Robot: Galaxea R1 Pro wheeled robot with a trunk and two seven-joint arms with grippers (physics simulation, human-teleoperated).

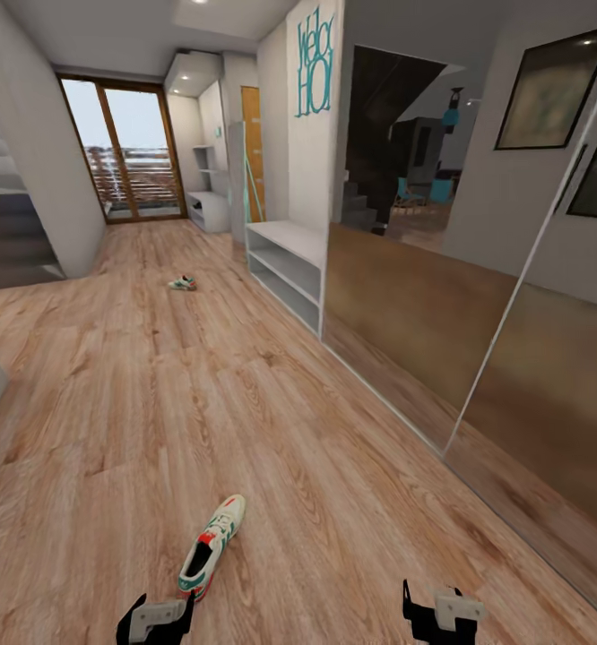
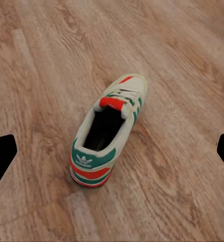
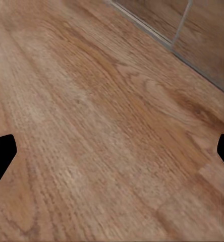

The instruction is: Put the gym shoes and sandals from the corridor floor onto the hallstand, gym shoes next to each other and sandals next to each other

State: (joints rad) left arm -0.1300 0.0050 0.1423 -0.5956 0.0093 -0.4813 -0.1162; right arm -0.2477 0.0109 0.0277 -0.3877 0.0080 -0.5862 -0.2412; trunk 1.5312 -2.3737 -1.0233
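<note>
Left tool [image 2: 112, 151] spread wide, empty, hovering over near gym shoe [image 1: 211, 546] lying lower centre on corridor floor [image 1: 110, 403]. Right tool [image 3: 112, 151] also wide, empty. Second gym shoe [image 1: 182, 283] far up, left of centre. Hallstand [image 1: 211, 210] at corridor's far end.

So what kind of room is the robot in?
Probably a home hallway: a long light-brown wood-plank floor, a low white open shoe shelf against the wall, glass balcony doors at the far end, and a cream-and-green sneaker lying about.
</note>
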